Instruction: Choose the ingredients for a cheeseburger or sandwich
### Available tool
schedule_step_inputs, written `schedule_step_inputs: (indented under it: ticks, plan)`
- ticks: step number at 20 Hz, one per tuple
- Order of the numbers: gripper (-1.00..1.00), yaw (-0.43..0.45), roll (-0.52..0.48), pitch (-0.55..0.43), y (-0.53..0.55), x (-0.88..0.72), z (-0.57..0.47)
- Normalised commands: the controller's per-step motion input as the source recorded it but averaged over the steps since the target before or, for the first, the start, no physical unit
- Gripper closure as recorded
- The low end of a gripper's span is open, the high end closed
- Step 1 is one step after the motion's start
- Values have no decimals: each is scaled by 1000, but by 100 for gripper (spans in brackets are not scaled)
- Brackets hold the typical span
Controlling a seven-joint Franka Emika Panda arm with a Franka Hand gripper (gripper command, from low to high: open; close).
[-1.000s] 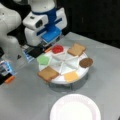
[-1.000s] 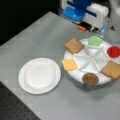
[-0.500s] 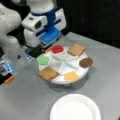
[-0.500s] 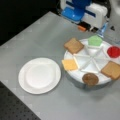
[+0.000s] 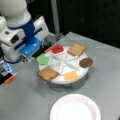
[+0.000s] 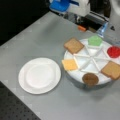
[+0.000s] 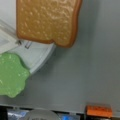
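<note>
Front view with the arm at its left. A round white divided tray [image 5: 75,62] stands raised on the grey tabletop [image 5: 25,100]. Its outer rim carries the ingredients: a red tomato disc [image 5: 57,49], a tan bread slice [image 5: 76,49], a brown patty [image 5: 86,62], a yellow cheese square [image 5: 71,76], a second bread slice [image 5: 48,73] and green lettuce [image 5: 43,59]. All lie single, none stacked. A white paper plate [image 5: 75,107] lies bare below the tray. The white and blue arm [image 5: 22,32] leans over the tray's left edge; the jaws are under its blue housing, nearest the lettuce and the second bread slice, and they are fully open.

Front view with the arm at its top. The tray [image 6: 90,60] lies right of the paper plate [image 6: 39,75]. Lettuce [image 6: 95,40], tomato disc [image 6: 113,51], both bread slices [image 6: 73,45] [image 6: 111,70], patty [image 6: 90,79] and cheese square [image 6: 69,64] sit apart. The arm [image 6: 70,6] hangs beyond the tray's top edge; the jaws do not show.

Wrist view. A bread slice [image 7: 47,21] overhangs the tray rim [image 7: 41,58]; lettuce [image 7: 11,75] lies at left; an orange part of the gripper shows at the bottom edge. The jaws show there too.
</note>
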Motion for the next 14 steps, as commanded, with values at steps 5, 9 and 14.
schedule_step_inputs:
  ticks: [5,9,14]
  plan:
    - [-100,119,664,-92,-216,-175,-200]
    - [-100,133,630,-90,-237,10,-198]
    - [-100,39,528,-26,-144,230,-217]
